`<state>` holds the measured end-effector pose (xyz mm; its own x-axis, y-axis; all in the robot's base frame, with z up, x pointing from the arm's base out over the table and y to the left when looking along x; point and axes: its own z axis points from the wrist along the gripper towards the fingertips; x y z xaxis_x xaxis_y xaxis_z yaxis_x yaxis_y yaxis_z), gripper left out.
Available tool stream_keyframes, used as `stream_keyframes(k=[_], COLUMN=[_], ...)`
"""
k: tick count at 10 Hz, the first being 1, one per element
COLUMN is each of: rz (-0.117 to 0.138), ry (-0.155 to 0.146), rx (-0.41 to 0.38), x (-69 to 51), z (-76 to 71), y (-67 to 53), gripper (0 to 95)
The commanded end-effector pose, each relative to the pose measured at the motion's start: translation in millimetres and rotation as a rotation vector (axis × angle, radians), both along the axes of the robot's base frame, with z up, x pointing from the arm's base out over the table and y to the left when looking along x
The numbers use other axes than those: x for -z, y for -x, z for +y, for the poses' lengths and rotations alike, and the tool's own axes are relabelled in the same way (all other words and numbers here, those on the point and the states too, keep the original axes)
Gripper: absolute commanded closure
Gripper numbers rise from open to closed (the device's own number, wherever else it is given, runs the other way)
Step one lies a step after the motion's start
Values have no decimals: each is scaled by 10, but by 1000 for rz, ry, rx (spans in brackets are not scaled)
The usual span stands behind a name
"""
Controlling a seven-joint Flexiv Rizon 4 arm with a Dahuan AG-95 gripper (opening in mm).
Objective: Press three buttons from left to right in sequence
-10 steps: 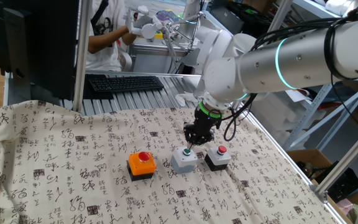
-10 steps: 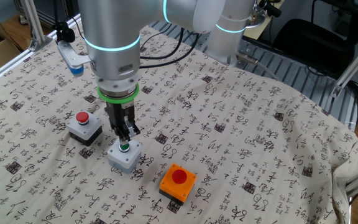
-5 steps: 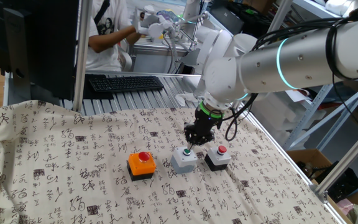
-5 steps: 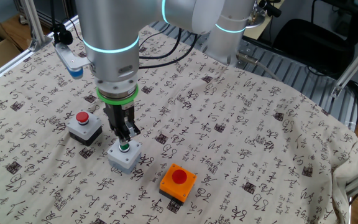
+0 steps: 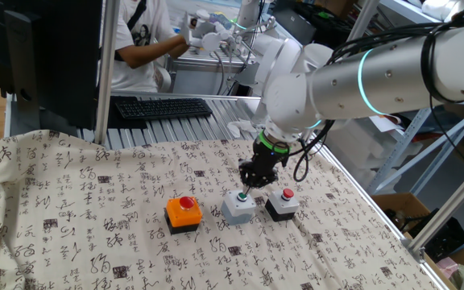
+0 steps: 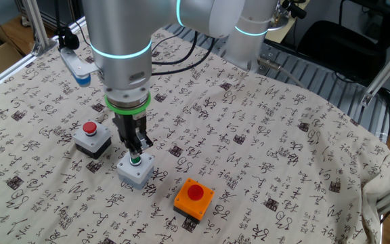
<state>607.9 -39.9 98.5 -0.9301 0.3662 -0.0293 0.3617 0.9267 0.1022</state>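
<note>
Three push-button boxes sit in a short row on the calligraphy-printed tablecloth [image 5: 71, 209]. I take the light grey box with the green button [image 5: 239, 206] as the landmark, since it is the middle one. Just beside it on one side is the orange box with the red button [image 5: 184, 213]; just beside it on the other is the black box with the small red button [image 5: 282, 203]. In the other fixed view the same three show: grey box [image 6: 136, 169], orange box [image 6: 194, 197], black box [image 6: 92, 138].

One robot arm [image 5: 361, 72] reaches down over the grey box. Its gripper [image 5: 246, 189] points straight down, the tip touching or just above the green button [image 6: 135, 160]; I cannot tell which. The fingers [image 6: 133, 141] look bunched together, and they are closed.

Well behind the grey box, past the cloth's far edge, lies one black keyboard [image 5: 163, 107], with one person in a white shirt [image 5: 139, 48] beyond it.
</note>
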Motion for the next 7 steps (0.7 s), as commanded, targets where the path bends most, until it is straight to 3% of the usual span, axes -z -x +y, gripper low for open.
stream_keyframes(k=[1,4,7], rz=[12,8,1], ry=[20,0,9], rx=[-5,-4,-23], x=[3,3,2], z=[-4,-4,-4], y=[-3,-3,-5], gripper=[950,950,950])
